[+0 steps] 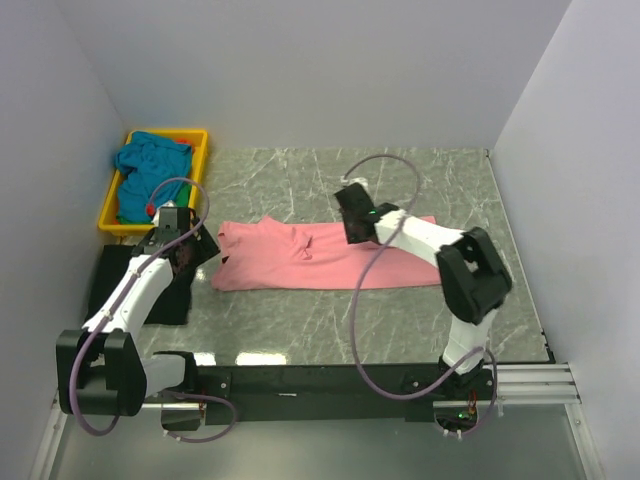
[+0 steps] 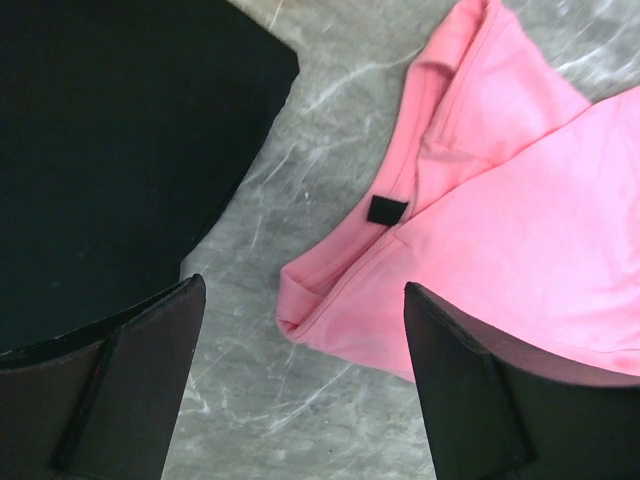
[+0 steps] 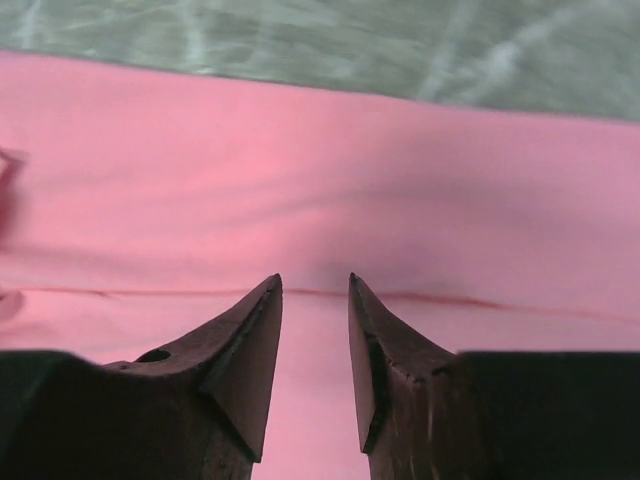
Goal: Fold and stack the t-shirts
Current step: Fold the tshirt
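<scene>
A salmon pink t-shirt (image 1: 320,260) lies folded in a long band across the middle of the table. My left gripper (image 1: 200,248) is wide open and empty at the shirt's left end; in the left wrist view (image 2: 302,287) the shirt's corner (image 2: 330,315) lies between the fingers, with a small black tag (image 2: 387,209) beyond it. My right gripper (image 1: 352,222) hovers over the shirt's far edge near the middle. In the right wrist view (image 3: 314,278) its fingers stand a narrow gap apart over a fold line in the pink cloth (image 3: 320,170). A teal blue t-shirt (image 1: 150,165) lies crumpled in the tray.
The yellow plastic tray (image 1: 200,140) stands at the back left, with bits of green and orange-red cloth under the teal shirt. A black cloth (image 1: 140,290) lies on the table's left edge under my left arm; it also shows in the left wrist view (image 2: 110,150). White walls enclose the table.
</scene>
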Controlling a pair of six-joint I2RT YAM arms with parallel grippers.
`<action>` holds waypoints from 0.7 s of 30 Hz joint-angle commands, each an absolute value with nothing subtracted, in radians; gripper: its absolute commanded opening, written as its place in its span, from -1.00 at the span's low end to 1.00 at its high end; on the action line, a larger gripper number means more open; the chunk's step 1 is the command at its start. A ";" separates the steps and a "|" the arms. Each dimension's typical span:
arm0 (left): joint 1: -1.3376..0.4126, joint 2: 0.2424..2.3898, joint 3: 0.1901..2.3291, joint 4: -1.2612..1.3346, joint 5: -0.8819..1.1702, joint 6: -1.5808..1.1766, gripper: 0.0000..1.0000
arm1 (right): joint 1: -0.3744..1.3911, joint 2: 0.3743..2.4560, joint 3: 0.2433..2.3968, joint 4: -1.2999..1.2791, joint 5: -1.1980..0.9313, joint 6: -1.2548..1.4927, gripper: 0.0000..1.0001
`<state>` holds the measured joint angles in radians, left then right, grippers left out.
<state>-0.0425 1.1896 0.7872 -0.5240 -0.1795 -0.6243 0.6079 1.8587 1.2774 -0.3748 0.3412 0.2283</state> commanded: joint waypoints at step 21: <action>-0.040 1.488 0.804 -0.564 -0.103 -0.796 -0.09 | 0.385 1.581 0.891 -0.478 0.089 0.368 -0.15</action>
